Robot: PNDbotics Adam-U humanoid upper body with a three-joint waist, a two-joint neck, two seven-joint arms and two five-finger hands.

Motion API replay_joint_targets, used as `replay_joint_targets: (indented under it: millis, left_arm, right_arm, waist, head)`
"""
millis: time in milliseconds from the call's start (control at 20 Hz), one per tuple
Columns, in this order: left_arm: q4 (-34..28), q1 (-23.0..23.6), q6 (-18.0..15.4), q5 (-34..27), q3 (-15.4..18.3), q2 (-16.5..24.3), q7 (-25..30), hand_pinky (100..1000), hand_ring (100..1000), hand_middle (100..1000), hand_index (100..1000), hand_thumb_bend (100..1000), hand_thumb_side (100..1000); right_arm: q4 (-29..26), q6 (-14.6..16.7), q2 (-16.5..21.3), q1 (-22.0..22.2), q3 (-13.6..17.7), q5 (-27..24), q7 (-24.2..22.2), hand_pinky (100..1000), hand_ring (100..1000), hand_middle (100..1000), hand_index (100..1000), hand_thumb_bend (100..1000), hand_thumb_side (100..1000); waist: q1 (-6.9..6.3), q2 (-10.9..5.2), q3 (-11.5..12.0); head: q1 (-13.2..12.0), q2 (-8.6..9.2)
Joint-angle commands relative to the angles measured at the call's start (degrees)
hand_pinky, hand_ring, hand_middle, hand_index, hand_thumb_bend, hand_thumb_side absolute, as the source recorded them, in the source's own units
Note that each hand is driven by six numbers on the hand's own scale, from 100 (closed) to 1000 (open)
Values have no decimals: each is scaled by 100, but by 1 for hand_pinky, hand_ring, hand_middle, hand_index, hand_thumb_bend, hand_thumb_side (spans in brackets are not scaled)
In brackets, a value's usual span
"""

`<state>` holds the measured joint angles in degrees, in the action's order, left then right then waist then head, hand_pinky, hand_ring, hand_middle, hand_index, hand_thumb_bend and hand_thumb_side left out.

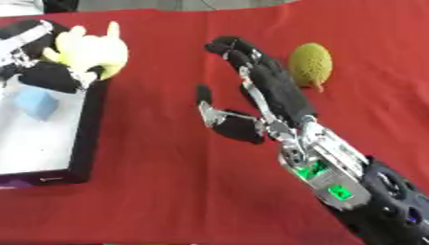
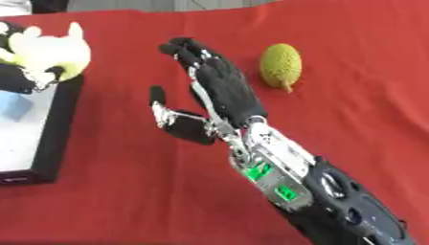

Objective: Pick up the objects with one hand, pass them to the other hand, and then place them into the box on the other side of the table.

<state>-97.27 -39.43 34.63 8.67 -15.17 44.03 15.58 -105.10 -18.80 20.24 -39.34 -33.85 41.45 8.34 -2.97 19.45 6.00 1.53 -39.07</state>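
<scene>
my left hand [image 1: 46,62] is at about ten o'clock on the red cloth-covered table [image 1: 167,191], fingers curled round a pale yellow soft toy with stubby limbs [image 1: 92,50]. i carry it right above the far corner of the shallow black-walled box with a pale floor [image 1: 88,129], because that box is where it has to go; from here, i judge that only lowering and letting go remain. the toy's limbs stick up and away from me, toward twelve o'clock, and its body bulges out to the right of my fingers. i cannot tell its long axis with any certainty, since my hand hides its lower half.

a small light blue block [image 1: 35,103] already lies inside the box, near its far right corner, below the toy.

my right hand [image 1: 268,93] rises from the five o'clock corner to the middle of the table, palm turned left, fingers straight and together, thumb spread off to the side, holding nothing. i read that as a hand that is free of its load.

a bumpy yellow-green oval fruit with a short stem [image 1: 311,64] rests on the cloth at about one o'clock, just beside the back of my right hand but apart from it. its long axis runs roughly from twelve to six, stem pointing toward me. it looks like the next thing to collect.
</scene>
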Motion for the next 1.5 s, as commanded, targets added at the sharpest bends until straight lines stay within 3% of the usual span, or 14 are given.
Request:
replay_joint_targets:
  millis: [50,250,500,700,1100,1200,1300,1400,1500]
  left_arm:
    - [-27,220,22,-174,523,409,-295,725,470,300,347,100,100]
    - [-11,613,18,-457,826,549,-712,726,471,303,352,100,100]
    - [126,880,20,-678,966,603,-1123,727,474,306,358,100,100]
    - [245,991,-11,-675,1011,617,-1224,735,494,353,417,110,100]
    - [542,1082,-82,-421,1138,518,-1071,807,599,513,609,322,100]
    - [621,1099,-92,-370,1182,507,-1019,834,648,563,658,340,100]
    - [689,1119,-83,-302,1200,508,-947,860,706,617,708,412,100]
    - [739,1131,-52,-213,1222,509,-900,885,747,664,747,518,169]
    - [768,1137,-8,-113,1242,505,-902,895,758,680,765,561,208]
  right_arm:
    - [-216,-85,228,-49,210,-86,140,777,803,847,873,104,444]
    - [-338,-202,394,-28,380,-168,246,776,801,846,871,106,437]
    - [-470,-314,566,16,574,-234,384,775,799,843,869,113,427]
    - [-521,-392,706,86,686,-275,456,775,799,843,868,116,428]
    - [-558,-461,860,217,865,-370,584,779,802,845,870,100,437]
    - [-564,-468,873,239,889,-398,608,779,801,846,870,100,439]
    - [-567,-477,882,254,902,-419,625,779,801,846,870,100,442]
    - [-565,-485,887,266,906,-439,631,779,801,846,870,100,444]
    - [-565,-488,892,276,906,-453,632,779,801,846,870,100,445]
  waist:
    - [12,-108,2]
    - [38,-93,-15]
    - [80,-78,-20]
    - [115,-58,-16]
    - [163,-24,-35]
    - [167,-20,-37]
    - [169,-17,-38]
    - [169,-14,-36]
    - [170,-15,-33]
  head:
    - [-212,83]
    - [-407,117]
    - [-541,141]
    - [-637,152]
    - [-759,149]
    - [-760,149]
    - [-763,152]
    - [-766,156]
    - [-767,153]
